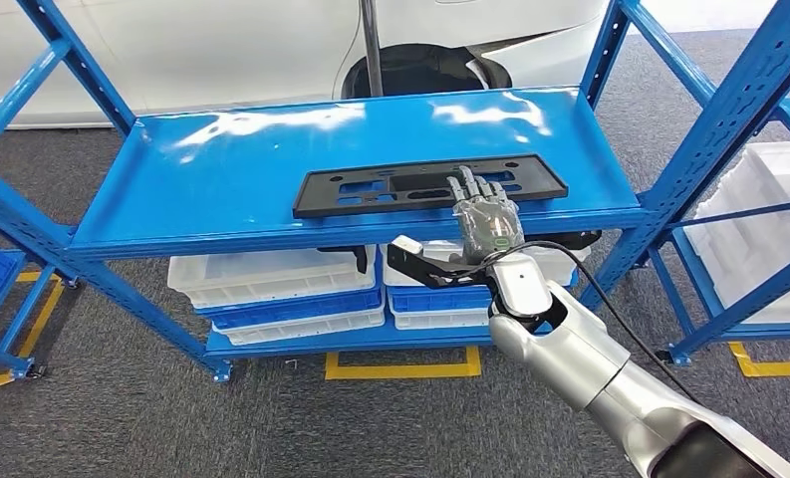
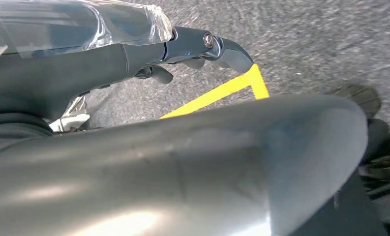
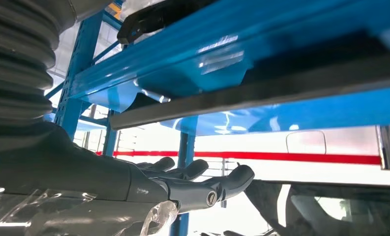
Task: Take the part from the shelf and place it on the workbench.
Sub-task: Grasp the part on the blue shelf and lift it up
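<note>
Right hand (image 1: pixel 487 215) over part (image 1: pixel 410 186), blue shelf (image 1: pixel 221 169), grey carpet (image 1: pixel 122 418)

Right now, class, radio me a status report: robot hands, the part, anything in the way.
Right robot hand flat, fingers hovering above black part, no grip yet. Left robot hand hanging over floor, state unclear. Part flat on blue shelf. Nothing blocking.

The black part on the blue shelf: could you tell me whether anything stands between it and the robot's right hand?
Nothing visible does. In the head view the right hand is already at the black part, fingers spread over its front right portion, near the blue shelf's front edge. The shelf top around the part is bare.
</note>
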`<control>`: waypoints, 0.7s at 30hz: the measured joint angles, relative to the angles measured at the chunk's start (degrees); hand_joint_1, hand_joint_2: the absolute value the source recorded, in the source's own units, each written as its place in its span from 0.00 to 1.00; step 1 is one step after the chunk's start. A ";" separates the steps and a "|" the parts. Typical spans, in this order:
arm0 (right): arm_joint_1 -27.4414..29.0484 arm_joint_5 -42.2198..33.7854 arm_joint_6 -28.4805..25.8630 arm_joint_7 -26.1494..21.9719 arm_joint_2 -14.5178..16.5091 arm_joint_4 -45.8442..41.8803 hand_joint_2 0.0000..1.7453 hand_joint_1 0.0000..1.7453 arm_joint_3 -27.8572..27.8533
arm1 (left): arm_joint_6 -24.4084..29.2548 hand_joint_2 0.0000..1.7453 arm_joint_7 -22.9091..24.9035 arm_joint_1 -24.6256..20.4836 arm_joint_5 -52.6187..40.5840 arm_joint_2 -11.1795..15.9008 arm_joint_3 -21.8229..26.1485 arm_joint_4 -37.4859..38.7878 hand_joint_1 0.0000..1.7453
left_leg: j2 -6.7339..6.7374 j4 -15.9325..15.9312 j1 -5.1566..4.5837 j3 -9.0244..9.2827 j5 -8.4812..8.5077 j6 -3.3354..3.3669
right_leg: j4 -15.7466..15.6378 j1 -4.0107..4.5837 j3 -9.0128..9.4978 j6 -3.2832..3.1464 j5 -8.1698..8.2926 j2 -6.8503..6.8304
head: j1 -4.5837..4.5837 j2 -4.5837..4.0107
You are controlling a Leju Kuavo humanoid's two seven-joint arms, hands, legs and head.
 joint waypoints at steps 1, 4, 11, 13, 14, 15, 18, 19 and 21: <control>0.00 0.00 0.04 -0.01 0.02 -0.09 1.00 0.00 -0.01 | 0.01 0.00 0.01 0.01 -0.01 0.00 -0.01 0.00 0.00 | -0.21 4.51 -0.17 -2.61 -1.54 0.10 | 0.00 0.17 0.10 -0.25 -0.13 0.25 | -0.07 0.00; 0.24 -0.01 0.16 -0.03 0.05 -0.16 1.00 0.00 0.01 | 0.04 0.00 0.02 0.22 -0.02 0.00 -0.04 0.00 0.00 | -0.53 10.95 -0.95 -7.94 -1.34 1.06 | 0.01 1.00 0.71 -0.92 -0.67 1.00 | -0.14 0.00; 0.25 -0.02 0.17 -0.19 0.18 -0.33 1.00 0.00 0.00 | 0.15 0.00 0.03 0.10 -0.05 0.16 -0.09 0.24 0.00 | -1.63 -5.64 -3.34 -2.64 7.83 5.17 | -0.30 2.00 2.52 -0.69 -2.17 2.07 | -0.03 0.00; 0.27 0.01 0.13 -0.27 0.17 -0.60 1.00 0.00 -0.07 | 0.15 0.00 0.04 0.08 -0.03 0.05 -0.08 0.24 0.00 | -1.56 -6.61 -2.96 -1.92 7.93 4.93 | 0.28 1.98 2.45 -0.18 -2.83 1.70 | -0.03 0.00; 0.22 0.03 0.10 -0.33 0.16 -0.74 1.00 0.00 -0.10 | 0.16 0.00 0.04 0.06 -0.04 0.01 -0.08 0.24 0.00 | -1.52 -7.12 -2.70 -1.48 8.00 4.85 | 1.84 2.02 1.80 0.12 -3.74 1.38 | 0.04 0.00; 0.24 0.06 0.08 -0.40 0.16 -0.89 1.00 0.00 -0.12 | 0.17 0.00 0.04 0.05 -0.04 -0.03 -0.09 0.24 0.00 | -1.48 -7.41 -2.53 -1.11 8.00 4.80 | 4.62 1.96 0.47 0.43 -5.07 1.03 | 0.10 0.00; 0.69 0.16 0.05 -0.85 0.16 -1.09 1.00 0.00 -0.05 | 0.17 0.00 0.04 0.07 -0.04 -0.09 -0.10 0.24 0.00 | -1.47 -7.42 -2.32 -0.55 7.46 4.77 | 14.59 1.38 -5.47 1.31 -8.13 0.63 | 0.19 0.00; 0.87 0.28 0.04 -1.09 0.17 -1.13 1.00 0.00 -0.01 | 0.16 0.00 0.04 0.13 -0.04 -0.12 -0.10 0.24 0.00 | -1.50 -7.37 -2.16 -0.32 7.20 4.59 | 15.17 1.16 -6.28 1.58 -7.38 0.56 | 0.19 0.00; 1.03 0.55 0.02 -1.60 0.19 -1.39 1.00 0.00 0.07 | 0.15 0.00 0.04 0.20 -0.04 -0.15 -0.10 0.24 0.00 | -1.55 -7.09 -1.71 0.33 6.47 3.93 | 9.84 0.65 -4.60 2.18 -3.05 0.25 | 0.19 0.00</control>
